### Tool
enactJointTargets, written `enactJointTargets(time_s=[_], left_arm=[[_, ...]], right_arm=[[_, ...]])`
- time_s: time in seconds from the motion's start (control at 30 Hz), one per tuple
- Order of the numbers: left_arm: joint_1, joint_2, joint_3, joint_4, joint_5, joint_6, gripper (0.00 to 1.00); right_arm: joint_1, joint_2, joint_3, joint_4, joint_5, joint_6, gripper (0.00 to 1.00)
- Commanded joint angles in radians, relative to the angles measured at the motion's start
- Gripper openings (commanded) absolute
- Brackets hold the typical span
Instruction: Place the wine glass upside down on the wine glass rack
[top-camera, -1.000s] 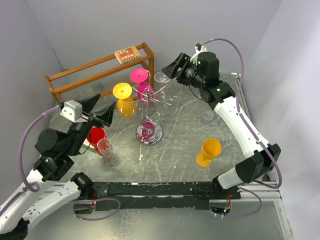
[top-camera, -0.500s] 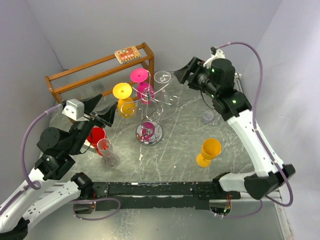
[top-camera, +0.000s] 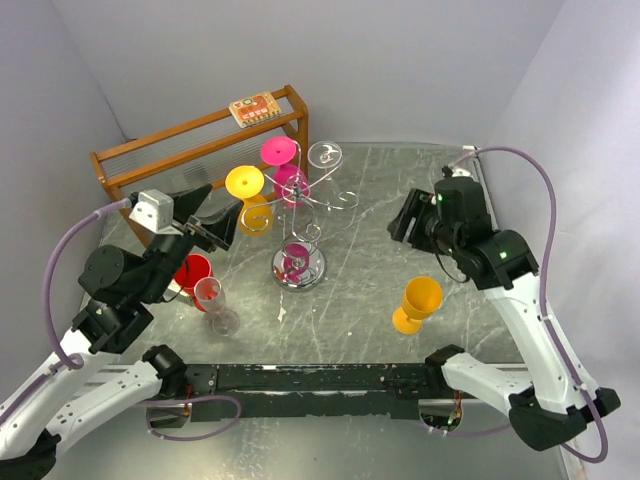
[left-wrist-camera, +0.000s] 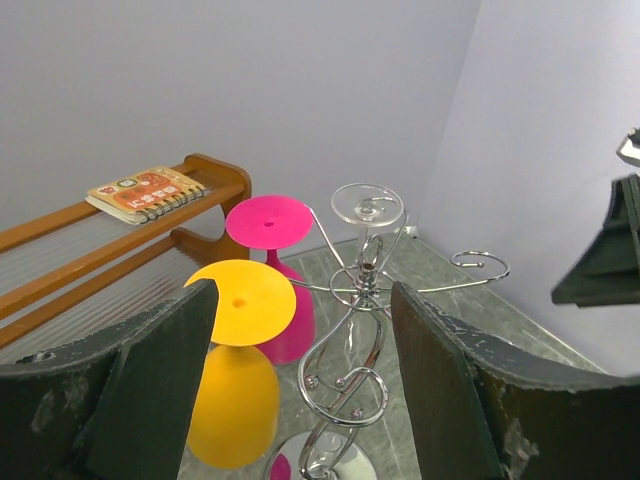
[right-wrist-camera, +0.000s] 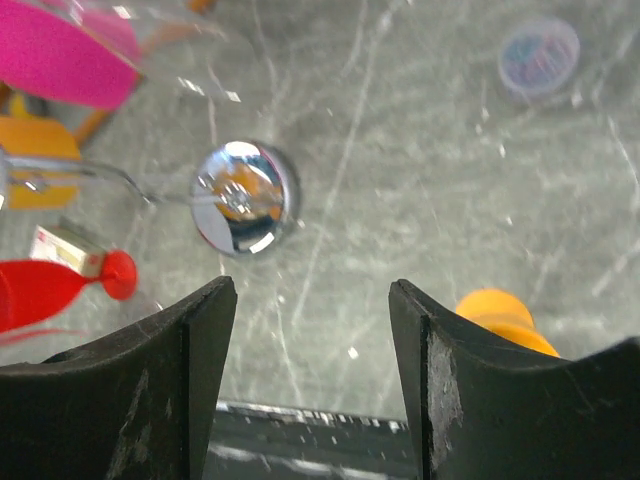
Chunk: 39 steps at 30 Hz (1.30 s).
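From where I stood, the wine glass rack (top-camera: 300, 268) was in the middle of the grey marbled table (top-camera: 380, 200). The clear wine glass (top-camera: 325, 155) hung on it upside down, on the far side, with its foot on top and resting in one of the wire arms. Two more glasses hung in the same way on the left side of the rack: a pink glass (top-camera: 279, 152) and beside it a yellow glass (top-camera: 245, 183).

The right gripper (top-camera: 403, 222) was above the table to the right of the rack, well apart from it. Its fingers were spread and nothing was between them. The left gripper (top-camera: 205, 218) pointed at the rack from the left side. Its fingers were also spread wide and held nothing.

An orange goblet (top-camera: 418, 303) stood upright on the table near the right arm. A red glass (top-camera: 192, 270) and a clear flute (top-camera: 212, 298) were close to the left arm. Behind the rack stood a wooden shelf (top-camera: 200, 140) with a small booklet (top-camera: 252, 108) on its top.
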Motion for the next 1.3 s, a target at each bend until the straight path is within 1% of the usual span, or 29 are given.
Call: enactJointTargets(time_s=[0.0, 0.07, 0.3, 0.4, 0.67, 0.73, 0.87, 1.17, 1.27], left_arm=[[-0.002, 0.008, 0.036, -0.002, 0.021, -0.013, 0.81], [-0.003, 0.013, 0.039, -0.006, 0.017, -0.011, 0.81], [-0.003, 0.022, 0.031, 0.017, -0.004, -0.007, 0.8], [-0.002, 0.011, 0.004, 0.044, 0.0, -0.005, 0.8], [-0.003, 0.006, -0.011, 0.055, -0.04, 0.004, 0.8], [-0.003, 0.004, -0.014, 0.055, -0.046, 0.004, 0.8], [-0.004, -0.007, -0.016, 0.059, -0.054, 0.0, 0.8], [-0.002, -0.017, -0.022, 0.061, -0.066, 0.001, 0.8], [-0.004, -0.014, -0.023, 0.06, -0.066, 0.0, 0.8]], right_arm=[[0.001, -0.06, -0.038, -0.22, -0.03, 0.006, 0.63], [0.0, -0.084, -0.069, -0.252, -0.082, 0.008, 0.61], [0.001, -0.129, -0.162, -0.336, -0.099, 0.063, 0.57], [0.001, -0.128, -0.233, -0.325, -0.144, 0.082, 0.54], [0.001, -0.092, -0.309, -0.309, -0.051, 0.089, 0.52], [0.001, -0.084, -0.328, -0.283, -0.036, 0.085, 0.49], [0.001, -0.066, -0.353, -0.232, -0.045, 0.078, 0.38], [0.001, -0.03, -0.346, -0.216, -0.007, 0.071, 0.27], [0.001, -0.029, -0.346, -0.213, 0.003, 0.074, 0.21]])
